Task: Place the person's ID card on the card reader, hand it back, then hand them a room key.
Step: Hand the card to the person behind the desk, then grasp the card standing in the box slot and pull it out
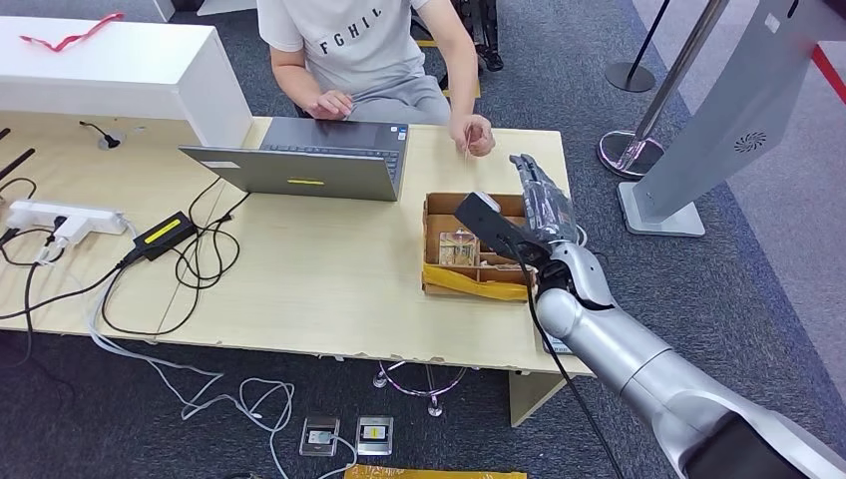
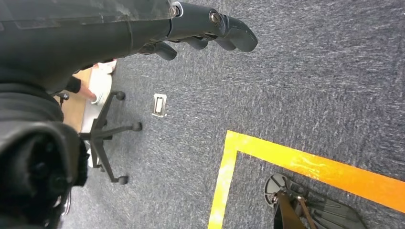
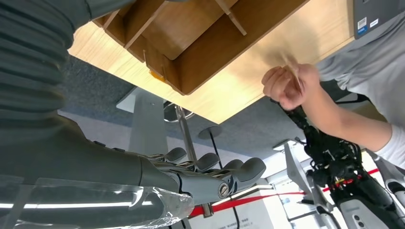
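One worktop (image 1: 329,279): pale wood, carrying the items below from left to right.
Power strip (image 1: 60,220): white, near the left edge, with cables plugged in.
Power adapter (image 1: 165,232): black with a yellow label, just right of the strip; its dark cables loop across the wood.
Laptop (image 1: 309,160): grey, open, at the far edge in front of the seated person; the person's one hand (image 1: 329,104) rests at its keyboard.
Cardboard box (image 1: 449,284): open, divided into compartments, right of the laptop; a small packet lies in one compartment, yellow tape runs along its near wall.
Card (image 1: 466,145): thin and pale, pinched upright in the person's other hand (image 1: 473,135), above the far edge just beyond the box; the right wrist view shows the same card (image 3: 292,71) in that hand.
Right robot hand (image 1: 541,200): raised over the right end of the box, fingers extended toward the person, released and holding nothing; near the card but apart from it.
Left robot hand (image 2: 210,28): hanging over grey carpet marked with an orange line (image 2: 305,164), fingers loosely curved and apart, grasping nothing.
Office chair base (image 2: 107,136): black, on castors, on the carpet.
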Controlling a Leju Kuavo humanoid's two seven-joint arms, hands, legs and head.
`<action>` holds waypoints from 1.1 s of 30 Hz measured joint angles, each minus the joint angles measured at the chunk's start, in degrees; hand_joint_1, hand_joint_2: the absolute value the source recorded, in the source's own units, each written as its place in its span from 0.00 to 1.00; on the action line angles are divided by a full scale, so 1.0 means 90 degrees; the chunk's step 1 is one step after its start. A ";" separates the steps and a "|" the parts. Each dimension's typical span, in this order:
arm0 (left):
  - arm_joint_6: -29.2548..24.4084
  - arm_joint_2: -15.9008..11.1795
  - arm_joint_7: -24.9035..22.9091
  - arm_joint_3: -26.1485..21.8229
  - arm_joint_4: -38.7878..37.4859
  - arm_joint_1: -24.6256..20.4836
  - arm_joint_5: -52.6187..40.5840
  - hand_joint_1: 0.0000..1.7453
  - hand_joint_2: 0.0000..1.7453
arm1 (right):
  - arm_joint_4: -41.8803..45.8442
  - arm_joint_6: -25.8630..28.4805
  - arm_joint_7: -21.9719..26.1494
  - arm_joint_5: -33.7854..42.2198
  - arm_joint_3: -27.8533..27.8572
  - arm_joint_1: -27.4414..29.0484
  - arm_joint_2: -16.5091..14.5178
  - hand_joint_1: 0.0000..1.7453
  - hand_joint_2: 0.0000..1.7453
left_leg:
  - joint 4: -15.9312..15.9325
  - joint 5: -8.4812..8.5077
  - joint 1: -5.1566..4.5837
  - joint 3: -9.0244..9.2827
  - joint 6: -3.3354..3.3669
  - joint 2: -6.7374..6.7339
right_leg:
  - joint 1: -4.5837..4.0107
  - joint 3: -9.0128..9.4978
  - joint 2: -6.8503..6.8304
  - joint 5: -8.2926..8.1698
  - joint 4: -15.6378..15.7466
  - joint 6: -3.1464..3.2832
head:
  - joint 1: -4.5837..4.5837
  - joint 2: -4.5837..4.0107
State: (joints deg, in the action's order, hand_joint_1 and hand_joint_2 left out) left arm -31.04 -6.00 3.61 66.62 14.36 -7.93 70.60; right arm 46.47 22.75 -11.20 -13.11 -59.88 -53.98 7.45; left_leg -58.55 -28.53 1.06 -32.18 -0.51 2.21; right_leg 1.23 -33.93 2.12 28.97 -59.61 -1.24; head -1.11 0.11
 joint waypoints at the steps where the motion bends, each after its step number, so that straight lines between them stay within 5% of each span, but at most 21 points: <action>1: 0.0001 -0.0004 0.0000 0.0000 0.0000 0.0012 0.0009 0.00 0.00 | 0.0003 -0.0016 -0.0041 -0.0021 -0.0001 0.0000 0.0007 0.00 1.00 | 0.0000 0.0000 0.0000 0.0000 0.0000 0.0000 | 0.0000 0.0000 0.0000 0.0000 0.0000 0.0000 | 0.0000 0.0000; 9: 0.0086 -0.0023 0.0004 0.0000 0.0000 0.0109 0.0015 0.00 0.00 | 0.0591 -0.0225 -0.0480 -0.0027 0.0018 0.0198 0.0319 0.00 1.00 | 0.0000 0.0000 -0.0001 0.0004 0.0000 -0.0002 | 0.0000 0.0000 0.0001 0.0000 0.0001 0.0000 | 0.0001 0.0000; 19: 0.0172 -0.0023 0.0104 -0.0009 -0.0007 0.0182 0.0073 0.00 0.00 | 0.2772 -0.0889 -0.1643 -0.0903 0.0084 0.0689 0.1349 0.00 1.00 | -0.0001 -0.0003 -0.0002 0.0005 -0.0002 -0.0007 | 0.0001 -0.0001 0.0007 0.0000 0.0002 0.0000 | 0.0001 0.0000; 33: 0.0160 -0.0023 0.0122 -0.0019 -0.0036 0.0178 0.0072 0.00 0.00 | 0.4098 -0.1324 -0.1877 -0.1730 -0.0083 0.0943 0.1807 0.00 1.00 | 0.0000 -0.0003 -0.0001 0.0004 -0.0003 -0.0008 | 0.0001 0.0000 0.0009 0.0000 0.0002 0.0000 | 0.0000 0.0001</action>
State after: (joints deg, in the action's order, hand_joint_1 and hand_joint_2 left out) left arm -29.59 -6.21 4.70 66.45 14.03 -6.33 71.24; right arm 83.35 10.84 -28.09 -28.69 -60.63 -45.49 23.71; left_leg -58.55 -28.56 1.05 -32.14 -0.53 2.14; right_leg 1.24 -33.93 2.20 28.97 -59.60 -1.25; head -1.11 0.11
